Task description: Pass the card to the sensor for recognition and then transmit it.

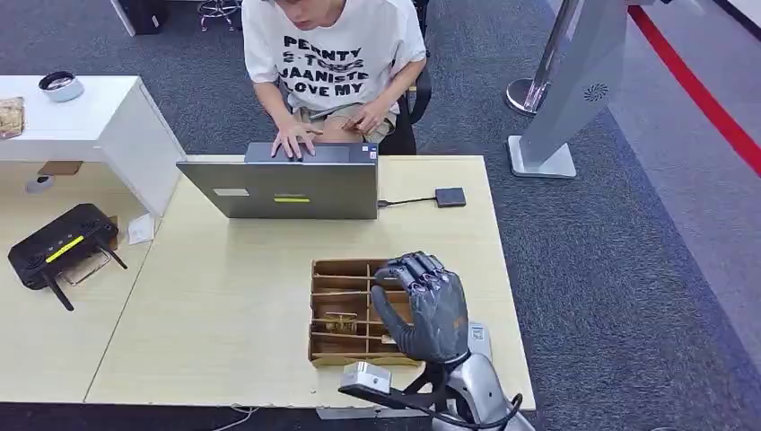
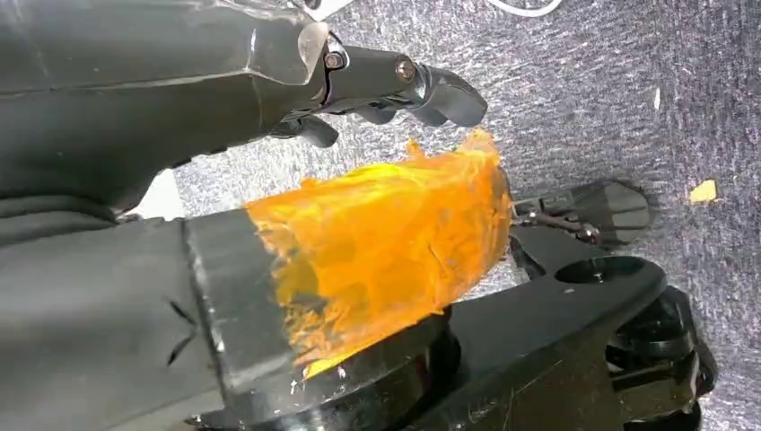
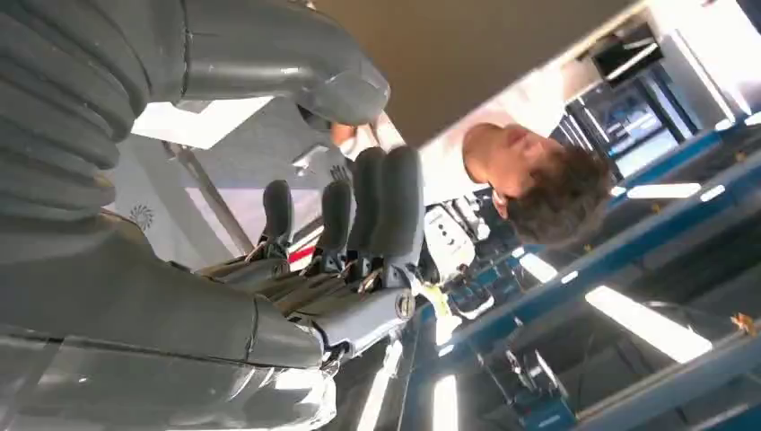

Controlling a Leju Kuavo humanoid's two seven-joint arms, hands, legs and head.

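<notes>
Head view is showing the right hand [image 1: 429, 305] hovering, fingers apart, over the wooden organizer [image 1: 345, 310] whose thin, stiff, light card [image 1: 340, 322] wants edge-pinching.

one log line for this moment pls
right hand: open, raised over wooden tray, holds nothing | left hand: hanging over carpet, empty | person: at laptop | card: not picked

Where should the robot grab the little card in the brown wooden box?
Probably its upper edge, pinched from straight above. The small yellowish card seems to sit inside a slot of the brown wooden divided box, partition walls around it, so just the top looks reachable.
</notes>
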